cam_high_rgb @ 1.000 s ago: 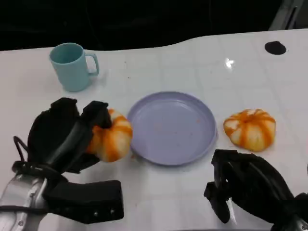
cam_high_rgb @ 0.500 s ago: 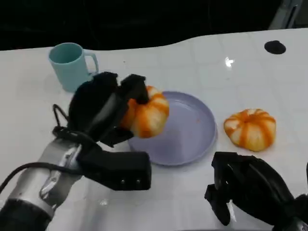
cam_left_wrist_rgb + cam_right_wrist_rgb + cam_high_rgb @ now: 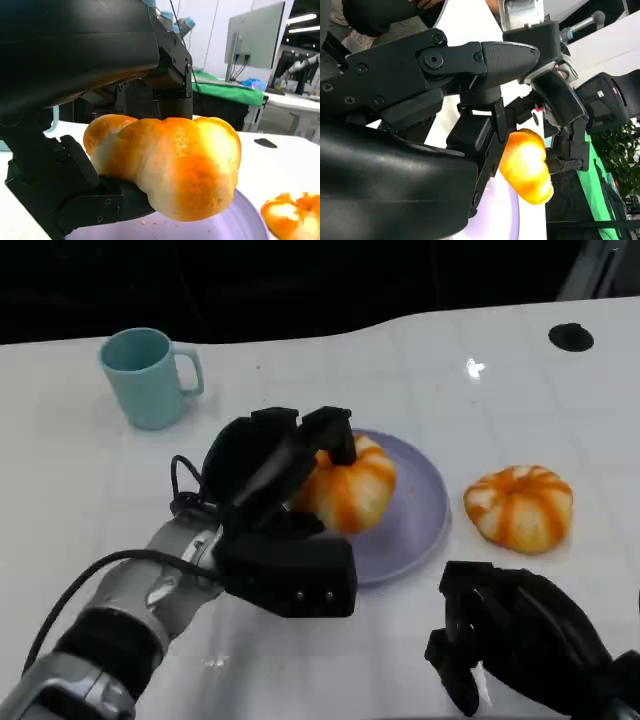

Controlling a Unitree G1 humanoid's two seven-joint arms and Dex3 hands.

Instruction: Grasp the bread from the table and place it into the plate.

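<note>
**Bread in left robot hand, over the plate**

You won't find any readable text, brand or label on anything in view.

The bread (image 3: 350,490) is a round, lobed bun, golden-orange with paler stripes between the lobes; the left wrist view shows a glossy crust and soft bulges. It's roughly as wide as long, so you can't call a clear long axis; in the head view its striped top faces up and toward the camera.

Your left robot hand (image 3: 275,465) grips it, fingers (image 3: 172,95) over the top and a black part under it. The bread sits above the left part of the lavender plate (image 3: 425,490); whether it touches the plate, you can't tell from these views.

A second striped bun (image 3: 518,506) lies on the white surface (image 3: 330,370) just right of the plate, apart from it. A teal mug (image 3: 148,375) stands at far left, handle pointing right.

Your right robot hand (image 3: 510,635) is low at near right, fingers curled in, holding nothing.
</note>
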